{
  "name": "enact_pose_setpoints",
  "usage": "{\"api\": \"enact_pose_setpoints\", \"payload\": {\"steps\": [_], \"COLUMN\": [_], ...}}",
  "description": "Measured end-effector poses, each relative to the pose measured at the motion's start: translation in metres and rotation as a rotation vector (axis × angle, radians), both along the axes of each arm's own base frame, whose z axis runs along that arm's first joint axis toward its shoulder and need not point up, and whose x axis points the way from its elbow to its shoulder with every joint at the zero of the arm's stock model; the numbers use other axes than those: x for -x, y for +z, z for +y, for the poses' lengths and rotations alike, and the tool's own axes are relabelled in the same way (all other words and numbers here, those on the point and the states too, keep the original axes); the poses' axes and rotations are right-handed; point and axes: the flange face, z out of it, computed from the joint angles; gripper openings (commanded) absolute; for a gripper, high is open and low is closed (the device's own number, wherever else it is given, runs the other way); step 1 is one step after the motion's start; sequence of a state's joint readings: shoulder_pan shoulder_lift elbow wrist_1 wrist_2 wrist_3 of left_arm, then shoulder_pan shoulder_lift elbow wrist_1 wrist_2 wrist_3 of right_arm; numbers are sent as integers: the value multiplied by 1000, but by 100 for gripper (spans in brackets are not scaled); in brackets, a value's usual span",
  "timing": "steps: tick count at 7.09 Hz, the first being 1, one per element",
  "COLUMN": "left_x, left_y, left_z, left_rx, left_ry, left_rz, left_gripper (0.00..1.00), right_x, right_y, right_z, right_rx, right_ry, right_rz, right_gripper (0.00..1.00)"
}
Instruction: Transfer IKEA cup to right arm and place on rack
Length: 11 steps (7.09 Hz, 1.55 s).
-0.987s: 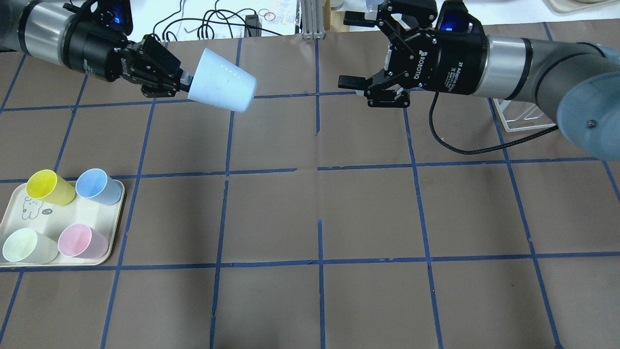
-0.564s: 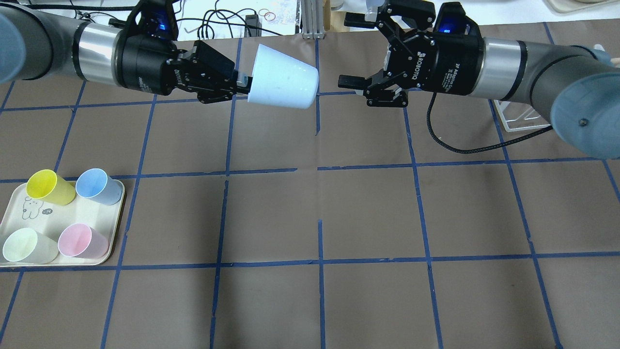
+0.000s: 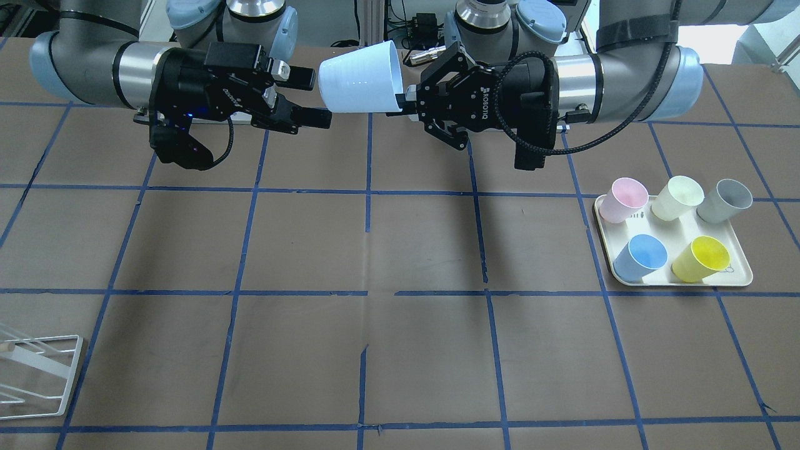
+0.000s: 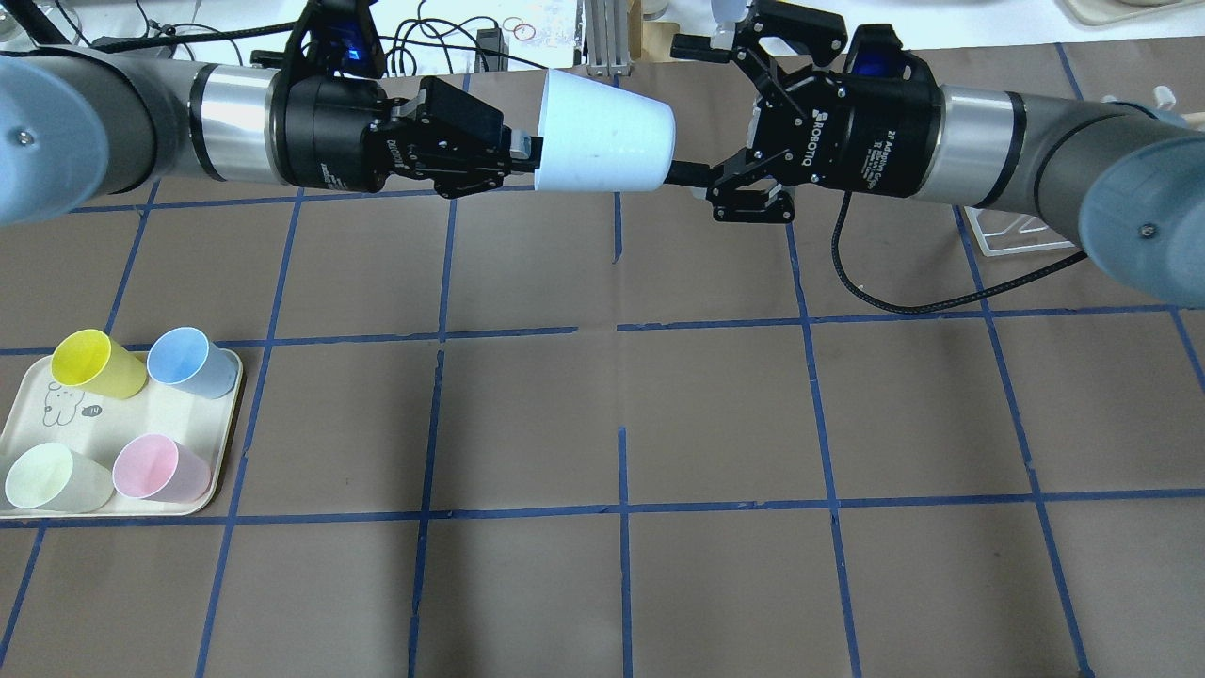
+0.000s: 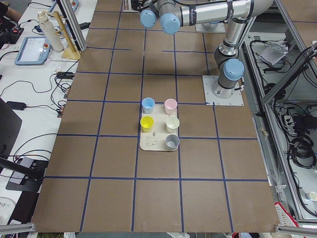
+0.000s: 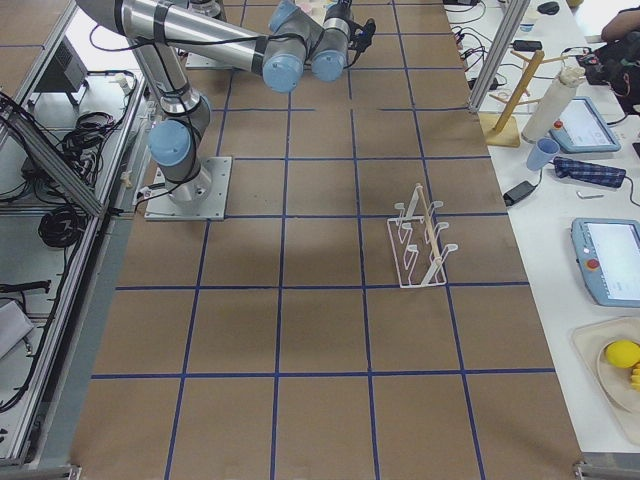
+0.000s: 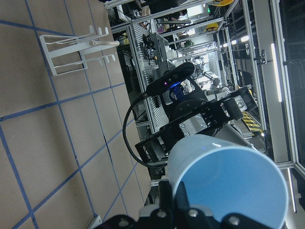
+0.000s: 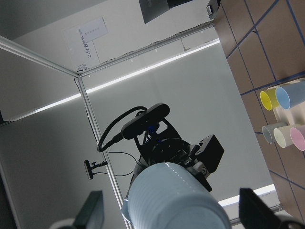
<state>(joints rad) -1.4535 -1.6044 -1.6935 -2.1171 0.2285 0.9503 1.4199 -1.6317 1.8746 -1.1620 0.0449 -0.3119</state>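
The pale blue IKEA cup [image 4: 602, 132] is held on its side in the air above the far middle of the table, base towards the right arm. My left gripper [image 4: 527, 155] is shut on its rim; in the front view it [image 3: 406, 103] grips the cup [image 3: 359, 84] from the right. My right gripper [image 4: 690, 108] is open, its fingertips either side of the cup's base without closing on it. The right wrist view shows the cup's base [image 8: 176, 200] between the spread fingers [image 8: 90, 210]. The white wire rack [image 6: 420, 240] stands on the right side of the table [image 3: 37, 375].
A cream tray [image 4: 56, 414] at the near left holds a yellow cup [image 4: 94, 363], a deeper blue cup [image 4: 193, 363], a pink and a pale green one; the front view adds a grey cup [image 3: 725, 200]. Cables lie behind the table's far edge.
My left arm has carried the cup to the right until its base reached the right gripper's open fingers. The right gripper has stayed open and nearly still.
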Motion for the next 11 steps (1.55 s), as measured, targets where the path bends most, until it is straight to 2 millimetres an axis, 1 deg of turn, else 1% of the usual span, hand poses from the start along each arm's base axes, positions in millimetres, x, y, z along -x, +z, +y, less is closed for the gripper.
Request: {"api": "enact_pose_setpoints", "payload": {"steps": [2,4,7,8,9,11], "left_x": [3,4,5,5,5,5], "left_y": [-3,2,4,3,3,3], "left_z": [7,10,16,16,16,16], "left_rx": [10,20,24,22,22,20], "left_ry": [45,68,74,74,75,76], "left_rz": [55,82,89,89,90,90], "left_gripper": [0,0,0,0,0,0], "right_x": [-3,-5,-6,-6,-6,-6], "right_y": [1,1,15,19,22,21], "right_z": [6,8,15,17,19,18], "right_rx": [-15,-28,-63,-70,-74,-78], "right_ry": [9,15,17,16,16,17], "right_rz": [4,6,-1,-4,-5,-5], "right_gripper": [100,100,100,94,78,63]}}
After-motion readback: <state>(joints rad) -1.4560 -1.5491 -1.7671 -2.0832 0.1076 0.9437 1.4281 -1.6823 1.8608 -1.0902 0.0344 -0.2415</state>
